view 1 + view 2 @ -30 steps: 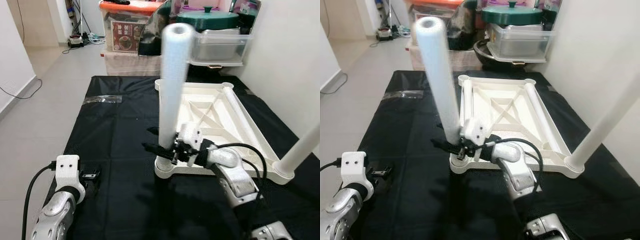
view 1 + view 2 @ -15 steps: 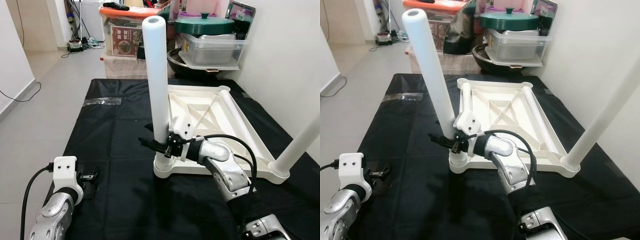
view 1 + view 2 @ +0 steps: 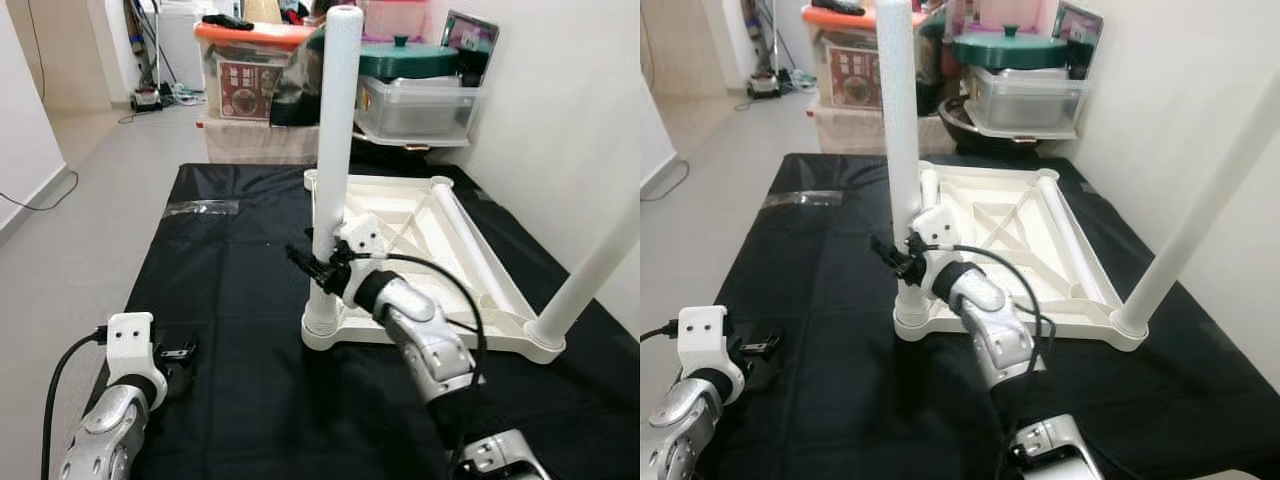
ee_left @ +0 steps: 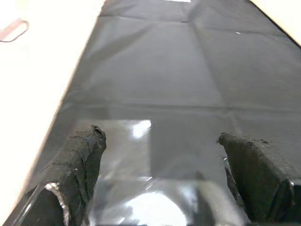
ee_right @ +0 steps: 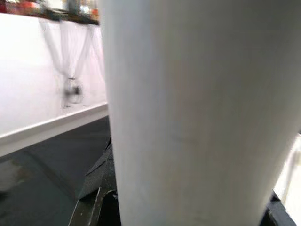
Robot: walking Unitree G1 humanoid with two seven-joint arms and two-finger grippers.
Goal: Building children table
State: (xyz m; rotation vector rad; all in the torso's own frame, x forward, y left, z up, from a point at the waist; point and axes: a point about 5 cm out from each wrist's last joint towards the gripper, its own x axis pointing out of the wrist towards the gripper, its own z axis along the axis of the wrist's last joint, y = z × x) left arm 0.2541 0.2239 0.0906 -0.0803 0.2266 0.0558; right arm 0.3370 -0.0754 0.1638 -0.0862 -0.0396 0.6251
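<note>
1. A black cloth [image 3: 240, 300] covers a table under both arms, spreading out ahead of and to either side of the tools

2. The white table top [image 3: 430, 250] lies upside down on the cloth, just beyond and to the right of the right tool, its ribbed underside facing up

3. One white table leg [image 3: 332, 150] stands upright in the near left corner socket of the table top, rising well above the right tool

4. A second white leg [image 3: 590, 285] leans out of the near right corner socket, well to the right of the right tool

5. Storage boxes [image 3: 245, 75] and a green-lidded pot [image 3: 405, 58] sit stacked against the wall, far beyond both tools

6. The right tool [image 3: 318, 268] is at the lower part of the upright leg, its black fingers on either side of the leg and pinching it; in the right wrist view the leg [image 5: 197, 113] fills the space between the fingers

7. The left tool [image 4: 160, 179] hangs low over the cloth's near left edge, well to the left of the table top, its fingers [image 4: 82, 155] spread apart with nothing between them

8. A clear plastic wrapper [image 3: 205, 203] lies on the cloth, far ahead of the left tool
</note>
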